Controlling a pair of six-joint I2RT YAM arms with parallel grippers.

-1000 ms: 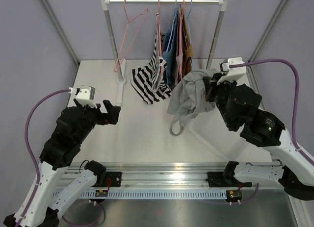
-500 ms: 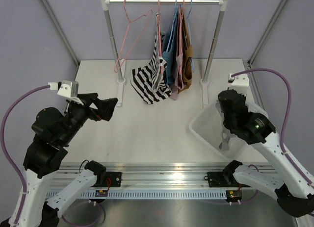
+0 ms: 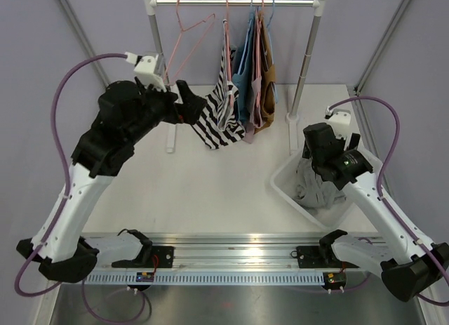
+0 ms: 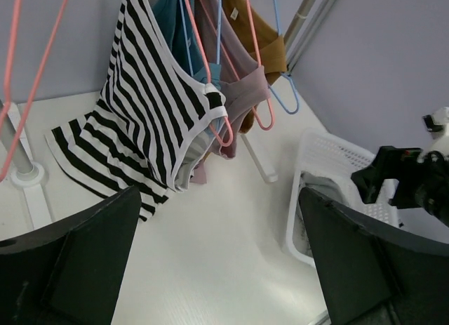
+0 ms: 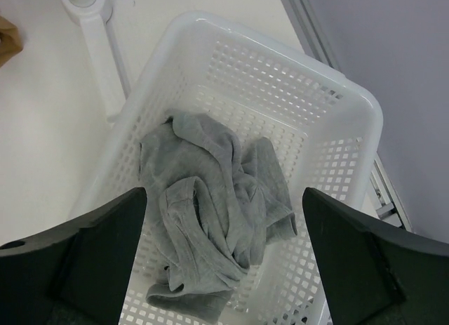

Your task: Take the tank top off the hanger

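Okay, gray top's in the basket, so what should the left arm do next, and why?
Probably ease the left end effector forward onto the striped tank top and close on its fabric. It hangs from the rail, just ahead of the open jaws, with nothing gripping it yet.

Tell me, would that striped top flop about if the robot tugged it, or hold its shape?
Probably floppy: the striped tank top drapes in folds, its hem pooled on the table. Likely light, since a thin pink hanger carries it. A tug might swing hanger and all.
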